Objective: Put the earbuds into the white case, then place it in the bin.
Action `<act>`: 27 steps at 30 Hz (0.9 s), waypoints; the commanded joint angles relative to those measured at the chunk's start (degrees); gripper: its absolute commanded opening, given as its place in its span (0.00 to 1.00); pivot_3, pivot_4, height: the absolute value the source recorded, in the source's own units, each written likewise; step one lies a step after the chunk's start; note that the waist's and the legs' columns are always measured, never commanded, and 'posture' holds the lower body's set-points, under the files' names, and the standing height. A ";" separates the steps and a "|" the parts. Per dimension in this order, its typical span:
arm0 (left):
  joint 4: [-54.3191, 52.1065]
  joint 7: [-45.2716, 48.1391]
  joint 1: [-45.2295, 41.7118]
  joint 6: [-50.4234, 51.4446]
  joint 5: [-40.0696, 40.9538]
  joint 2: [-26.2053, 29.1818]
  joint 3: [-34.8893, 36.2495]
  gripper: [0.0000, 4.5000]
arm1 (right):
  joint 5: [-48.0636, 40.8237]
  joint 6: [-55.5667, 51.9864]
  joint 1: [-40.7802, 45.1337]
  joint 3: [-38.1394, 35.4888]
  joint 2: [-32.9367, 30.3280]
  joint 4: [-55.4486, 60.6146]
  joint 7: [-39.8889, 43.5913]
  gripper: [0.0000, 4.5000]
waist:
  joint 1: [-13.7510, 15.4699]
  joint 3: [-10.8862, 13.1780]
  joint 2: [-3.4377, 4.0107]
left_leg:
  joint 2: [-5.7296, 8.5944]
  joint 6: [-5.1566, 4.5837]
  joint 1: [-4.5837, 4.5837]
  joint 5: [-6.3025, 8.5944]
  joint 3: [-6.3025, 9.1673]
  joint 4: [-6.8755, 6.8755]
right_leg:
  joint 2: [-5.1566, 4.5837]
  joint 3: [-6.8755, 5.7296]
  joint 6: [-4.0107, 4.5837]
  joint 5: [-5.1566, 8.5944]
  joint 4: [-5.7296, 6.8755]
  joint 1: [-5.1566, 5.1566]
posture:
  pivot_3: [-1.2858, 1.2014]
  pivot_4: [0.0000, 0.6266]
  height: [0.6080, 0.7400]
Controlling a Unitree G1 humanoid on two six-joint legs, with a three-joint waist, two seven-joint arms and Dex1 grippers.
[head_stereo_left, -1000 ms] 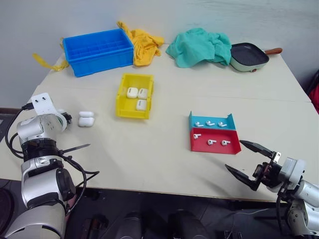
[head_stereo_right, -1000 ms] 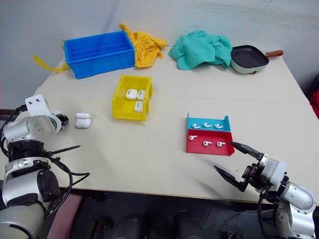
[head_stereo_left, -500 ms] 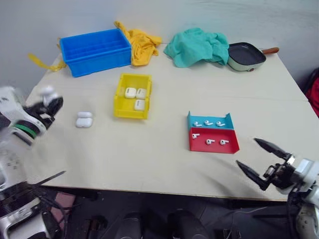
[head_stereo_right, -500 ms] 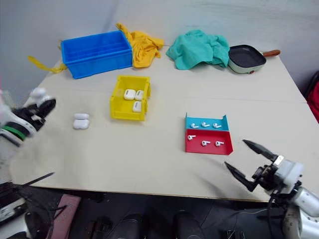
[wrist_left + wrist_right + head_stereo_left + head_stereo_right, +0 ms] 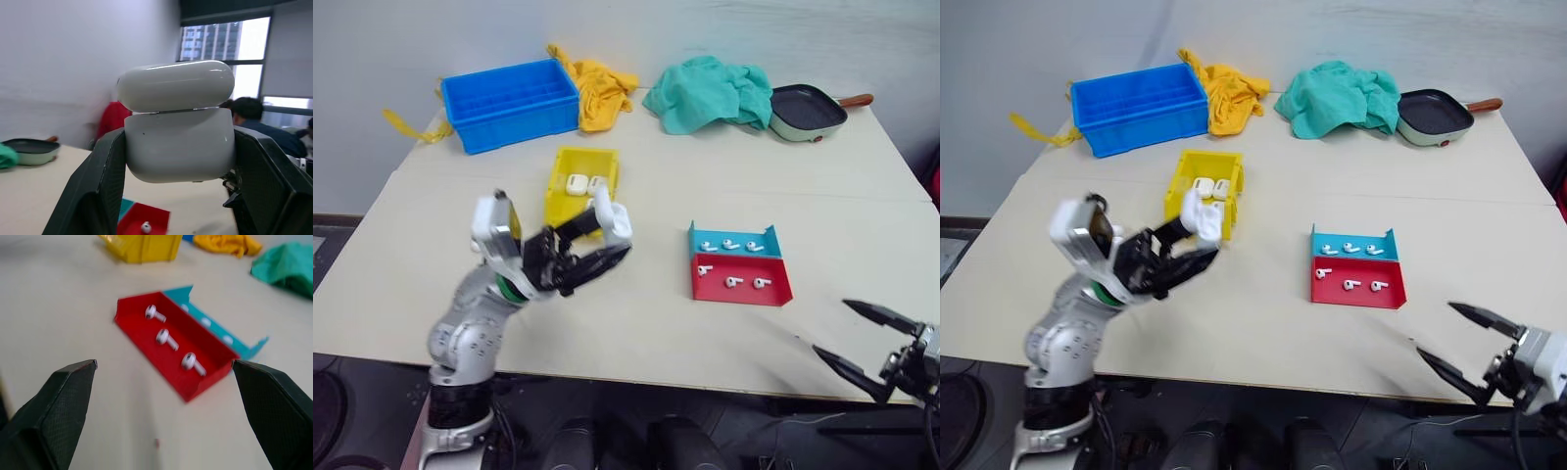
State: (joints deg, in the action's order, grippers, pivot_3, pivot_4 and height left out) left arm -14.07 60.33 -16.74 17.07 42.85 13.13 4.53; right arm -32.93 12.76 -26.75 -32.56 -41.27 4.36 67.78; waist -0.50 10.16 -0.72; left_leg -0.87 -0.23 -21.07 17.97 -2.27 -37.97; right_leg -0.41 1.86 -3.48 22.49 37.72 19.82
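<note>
White and glossy, the case (image 5: 176, 120) sits pinched by its lower half in the left gripper (image 5: 597, 240), raised above the table (image 5: 636, 323) near the yellow bin (image 5: 563, 186), arm bent, jaws pointing right and upward. It could slip from so narrow a hold. The right gripper (image 5: 867, 343) hovers wide open, near right, with the earbuds (image 5: 166, 339) unloaded in the red tray (image 5: 146, 340).

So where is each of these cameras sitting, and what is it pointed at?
Left and right eye views: on the head, looking forward and down over the table; both arms show.
Left wrist view: on the left wrist, looking along the fingers that clamp the white case.
Right wrist view: on the right wrist, looking between its open fingers at the red tray with earbuds.
Shared: the red tray shows in every view.
</note>
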 commanded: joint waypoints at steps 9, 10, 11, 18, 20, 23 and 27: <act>9.77 8.22 1.17 -20.46 -9.78 -5.53 -8.88 0.62 | 4.07 -22.38 2.92 1.37 -11.68 16.83 -10.84 1.00 | -1.81 -0.01 0.07 | 0.09 -0.44 -0.04 0.09 -0.10 -0.05 | -0.07 0.22 0.02 0.00 -0.08 -0.26 | 0.52 0.24 1.00; 9.26 8.43 1.76 -20.44 -9.43 -5.12 -8.86 0.62 | 2.11 -26.52 6.15 2.98 -14.22 19.10 -11.48 1.00 | -2.18 0.00 0.05 | 0.07 -0.34 -0.04 0.03 -0.13 -0.03 | -0.05 0.23 0.02 0.00 -0.04 -0.28 | 0.52 0.24 1.00; 9.04 8.66 2.32 -20.58 -9.32 -4.81 -8.91 0.62 | 0.81 -29.88 9.70 4.89 -16.46 20.60 -11.83 1.00 | -2.49 -0.01 0.06 | 0.05 -0.31 -0.01 0.01 -0.12 -0.02 | -0.02 0.22 0.02 0.00 0.00 -0.30 | 0.52 0.24 1.00; 8.39 10.97 4.70 -22.70 -9.40 -4.94 -11.29 0.62 | 1.16 -43.88 29.94 21.14 -26.98 22.46 -8.83 1.00 | -0.36 0.00 0.06 | 0.07 -0.15 -0.14 -0.14 0.18 -0.09 | -0.03 0.15 0.01 0.00 -0.05 -0.05 | 0.52 0.24 1.00; 8.31 10.44 4.95 -23.21 -9.69 -5.31 -11.59 0.62 | 3.86 -45.07 35.75 26.61 -27.98 20.65 -7.50 1.00 | -0.05 0.00 0.05 | 0.10 -0.32 -0.20 -0.04 0.18 -0.12 | -0.10 0.14 -0.02 -0.01 -0.19 -0.06 | 0.52 0.24 1.00; 8.36 9.69 4.66 -25.60 -10.00 -6.13 -11.10 0.62 | 10.87 -42.98 44.36 34.27 -26.16 15.08 -7.34 0.92 | 0.19 0.01 0.03 | 0.12 -0.55 -0.26 0.10 0.15 -0.14 | -0.19 0.13 -0.05 -0.03 -0.34 -0.07 | 0.52 0.24 1.00; 8.17 8.94 4.35 -26.52 -10.10 -6.09 -11.26 0.62 | 16.12 -41.11 49.21 38.92 -25.04 9.67 -5.72 0.64 | 0.28 0.01 0.04 | 0.12 -0.57 -0.25 0.10 0.16 -0.12 | -0.20 0.11 -0.04 -0.03 -0.31 -0.02 | 0.52 0.24 1.00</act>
State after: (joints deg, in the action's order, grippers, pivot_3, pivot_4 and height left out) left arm -3.94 69.54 -12.18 -8.42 32.47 7.27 -6.76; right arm -18.92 -29.62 21.30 6.02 -66.61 15.00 61.14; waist -0.22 10.17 -0.69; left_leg -0.76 -0.80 -21.32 18.08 -2.10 -38.06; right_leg -0.61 1.95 -3.52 22.47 37.43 19.83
